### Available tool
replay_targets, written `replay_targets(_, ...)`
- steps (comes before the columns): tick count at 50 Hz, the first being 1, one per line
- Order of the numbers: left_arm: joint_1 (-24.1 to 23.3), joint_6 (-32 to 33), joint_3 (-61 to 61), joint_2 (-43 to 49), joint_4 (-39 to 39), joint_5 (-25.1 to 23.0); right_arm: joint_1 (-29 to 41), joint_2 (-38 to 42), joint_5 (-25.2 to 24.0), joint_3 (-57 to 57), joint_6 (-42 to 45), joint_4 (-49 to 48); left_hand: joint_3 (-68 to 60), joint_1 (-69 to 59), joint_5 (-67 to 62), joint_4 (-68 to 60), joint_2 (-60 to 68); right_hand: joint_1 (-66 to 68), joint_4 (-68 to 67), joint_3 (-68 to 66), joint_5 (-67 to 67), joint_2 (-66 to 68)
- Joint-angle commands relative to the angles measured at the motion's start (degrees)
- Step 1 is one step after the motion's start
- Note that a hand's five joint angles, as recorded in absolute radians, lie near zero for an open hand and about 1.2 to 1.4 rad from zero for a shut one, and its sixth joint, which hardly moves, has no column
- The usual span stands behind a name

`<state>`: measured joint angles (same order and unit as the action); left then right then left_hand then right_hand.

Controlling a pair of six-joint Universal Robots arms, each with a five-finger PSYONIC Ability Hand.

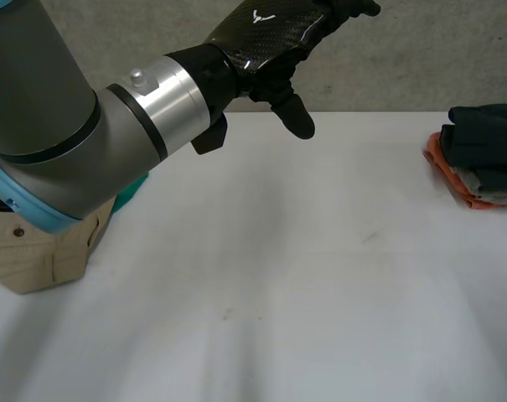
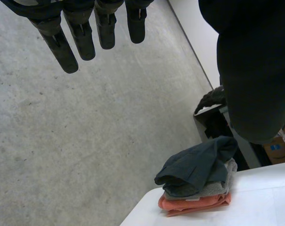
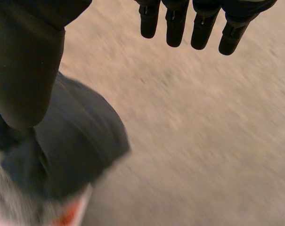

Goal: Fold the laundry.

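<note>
A stack of folded laundry (image 1: 481, 159) lies at the table's right edge: a dark navy piece on top, a grey one under it, an orange one at the bottom. My left hand (image 1: 270, 33) hangs high over the table's far edge, open, fingers (image 2: 81, 37) straight and holding nothing; its wrist view shows the stack (image 2: 199, 181) on the table's corner below it. My right hand (image 3: 24, 70) is open just above the stack's dark top piece (image 3: 81, 141), fingers (image 3: 199, 23) straight and clear of the cloth. The orange piece (image 3: 69, 214) peeks out beneath.
The white table (image 1: 278, 276) is bare in front of me. A crumpled tan garment with something teal (image 1: 131, 191) behind it lies at the left edge. Beyond the table lies concrete floor (image 2: 85, 141), with a dark cart (image 2: 213, 117) and a cardboard box (image 2: 276, 148).
</note>
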<state>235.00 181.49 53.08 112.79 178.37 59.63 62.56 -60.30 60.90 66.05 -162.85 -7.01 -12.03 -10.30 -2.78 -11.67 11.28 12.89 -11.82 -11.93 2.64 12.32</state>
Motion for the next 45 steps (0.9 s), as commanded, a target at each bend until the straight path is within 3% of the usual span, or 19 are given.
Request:
replay_targets(1, 0.2, -0.3, -0.9, -0.7, 0.2, 0.7, -3.1, -4.3, 13.8, -5.4, 18.0, 10.7, 0.3, -1.4, 1.1, -0.1, 0.5, -2.9, 1.8, 1.9, -2.6, -2.3)
replay_targets(3, 0.5, -0.3, -2.6, -1.7, 0.3, 3.2, -1.8, -5.1, 17.6, -5.3, 21.0, 4.9, 0.3, -1.4, 1.1, -0.1, 0.5, -2.9, 1.8, 1.9, -2.6, -2.3)
replay_targets(6, 1.3, -0.1, -4.6, -2.6, 0.4, 8.6, 3.9, -7.5, 17.4, -3.2, 19.9, -3.6, 0.3, -1.4, 1.1, -0.1, 0.5, -2.9, 1.8, 1.9, -2.6, -2.3)
replay_targets(9, 4.4, 0.8, -6.1, -3.4, 0.5, 16.4, 10.2, -13.1, 14.3, 3.4, 18.3, -13.4, 1.0, -0.8, 1.7, 0.6, -0.2, -2.9, 1.8, 1.9, -2.6, -2.3)
replay_targets(10, 7.8, 2.2, -6.1, -4.5, 0.4, 20.0, 12.7, -16.3, 12.0, 8.3, 17.7, -17.8, 1.0, -0.8, 1.7, 0.6, -0.2, -2.9, 1.8, 1.9, -2.6, -2.3)
replay_targets(14, 15.4, 11.7, -4.2, -5.9, -1.2, 25.5, 18.5, -22.4, 5.7, 20.7, 17.3, -25.0, 1.0, -0.8, 1.7, 0.6, -0.2, -2.9, 1.8, 1.9, -2.6, -2.3)
replay_targets(20, 22.2, 34.4, 6.8, -3.7, -0.7, 27.7, 31.4, -22.8, 3.3, 33.5, 18.4, -25.4, 1.8, 0.1, 2.6, 1.5, -1.1, -2.9, 1.8, 1.9, -2.6, -2.3)
replay_targets(24, 26.7, 44.4, 11.9, 2.8, 3.2, 28.3, 36.0, -21.8, 3.5, 38.2, 18.6, -24.7, 1.8, 0.1, 2.6, 1.5, -1.1, -2.9, 1.8, 1.9, -2.6, -2.3)
replay_targets(31, 35.5, 49.0, 9.8, 20.2, 9.6, 28.4, 37.9, -17.8, 5.4, 42.3, 20.0, -24.0, 1.8, 0.1, 2.6, 1.5, -1.1, -2.9, 1.8, 1.9, -2.6, -2.3)
replay_targets(38, 38.3, 49.0, 1.9, 32.0, 10.0, 27.1, 37.8, -17.0, 7.0, 43.5, 22.8, -23.9, 1.3, -0.4, 2.1, 1.0, -0.6, -2.9, 1.8, 1.9, -2.6, -2.3)
replay_targets(40, 38.6, 48.9, 0.8, 33.3, 9.9, 26.4, 37.5, -17.0, 7.0, 44.0, 22.8, -23.9, -9.4, -11.1, -8.6, -9.7, 10.1, -2.9, 1.8, 1.9, -2.6, -2.3)
replay_targets(41, 38.3, 48.7, 1.0, 33.3, 9.9, 26.1, 37.5, -17.0, 7.0, 44.2, 22.8, -23.9, -20.8, -22.5, -20.0, -21.1, 21.5, -2.9, 1.8, 1.9, -2.6, -2.3)
replay_targets(42, 38.1, 48.3, 1.2, 33.1, 10.2, 25.6, 37.3, -17.1, 7.1, 44.6, 22.8, -23.9, -36.7, -38.4, -36.0, -37.1, 37.5, -2.9, 1.8, 1.9, -2.6, -2.3)
replay_targets(43, 37.7, 47.7, 1.9, 31.9, 10.9, 24.3, 37.3, -17.2, 7.1, 44.9, 22.8, -23.9, -67.7, -69.4, -66.9, -68.0, 68.4, -2.9, 1.8, 1.9, -2.6, -2.3)
replay_targets(45, 37.2, 46.7, 2.6, 29.1, 11.9, 24.0, 37.3, -17.6, 7.1, 45.3, 22.8, -24.0, -68.0, -69.7, -67.2, -68.3, 68.7, -2.9, 1.8, 1.9, -2.6, -2.3)
